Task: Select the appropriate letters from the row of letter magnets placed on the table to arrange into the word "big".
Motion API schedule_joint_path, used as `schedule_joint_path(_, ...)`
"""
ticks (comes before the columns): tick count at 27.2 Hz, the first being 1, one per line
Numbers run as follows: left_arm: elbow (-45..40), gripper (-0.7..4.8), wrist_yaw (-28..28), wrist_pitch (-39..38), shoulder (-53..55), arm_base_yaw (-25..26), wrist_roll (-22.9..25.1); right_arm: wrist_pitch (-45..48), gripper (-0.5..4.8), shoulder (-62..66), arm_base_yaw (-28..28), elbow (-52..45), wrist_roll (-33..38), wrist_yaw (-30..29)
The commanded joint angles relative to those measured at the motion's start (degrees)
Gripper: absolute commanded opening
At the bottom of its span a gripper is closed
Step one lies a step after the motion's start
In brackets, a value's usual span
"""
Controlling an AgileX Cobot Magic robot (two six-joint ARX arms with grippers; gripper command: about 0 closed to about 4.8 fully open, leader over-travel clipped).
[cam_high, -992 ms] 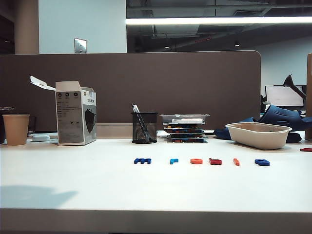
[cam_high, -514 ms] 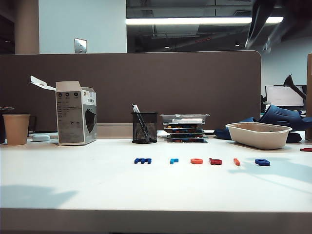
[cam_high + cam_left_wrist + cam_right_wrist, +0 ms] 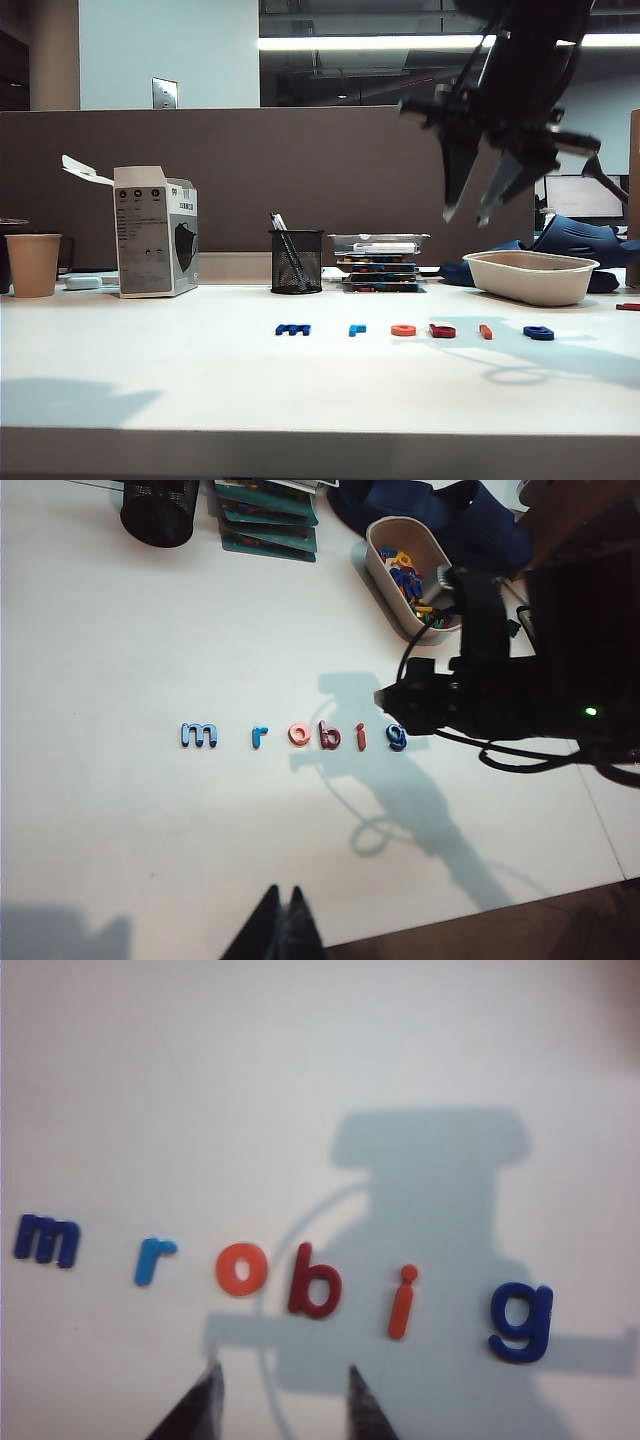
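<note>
My right gripper (image 3: 470, 215) hangs high above the table (image 3: 200, 390), over the right part of the letter row, its two fingers parted and holding nothing; in the right wrist view the fingertips (image 3: 213, 1385) frame bare table just short of the letters, with clear space between them. My left gripper (image 3: 283, 920) is held high above the table, well apart from the row; its tips appear pressed together and empty.

Nearest to me is bare white table with the right arm's shadow across it. Beyond that lies the row of letter magnets (image 3: 300, 1285), in one line: dark blue m (image 3: 47, 1239), light-blue r (image 3: 152, 1258), orange o (image 3: 241, 1268), dark red b (image 3: 316, 1284), orange i (image 3: 402, 1302), dark blue g (image 3: 520, 1320). All six lie flat and apart from each other, and none is touched.

Progress, as I judge it: no letter has been lifted out and no separate word has been built, so picking b, i and g and setting them down together is all still to do. They do already stand next to each other in the right order.

Farther back stand a beige tray (image 3: 530, 277), a mesh pen cup (image 3: 296, 262), a stack of flat boxes (image 3: 380, 262), a grey carton (image 3: 155, 232) and a paper cup (image 3: 33, 265).
</note>
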Motion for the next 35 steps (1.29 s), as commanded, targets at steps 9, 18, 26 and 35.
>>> schedule_joint_path(9,0.11,-0.05,-0.44,0.55,0.04,-0.02,-0.15,-2.91,1.54,8.57,0.44,4.76,1.03,0.24)
schedule_joint_path(18,0.11,-0.05,-0.44,0.57,0.04,-0.02,-0.15,-6.62,1.54,14.91,0.44,10.45,1.01,-1.51)
schedule_joint_path(26,0.11,-0.05,-0.44,0.57,0.04,-0.04,-0.15,-8.0,1.54,18.47,0.59,10.58,1.66,-2.78)
schedule_joint_path(35,0.11,-0.05,-0.46,0.55,0.07,-0.02,-0.15,-7.21,1.54,19.93,1.27,10.6,1.79,-2.49)
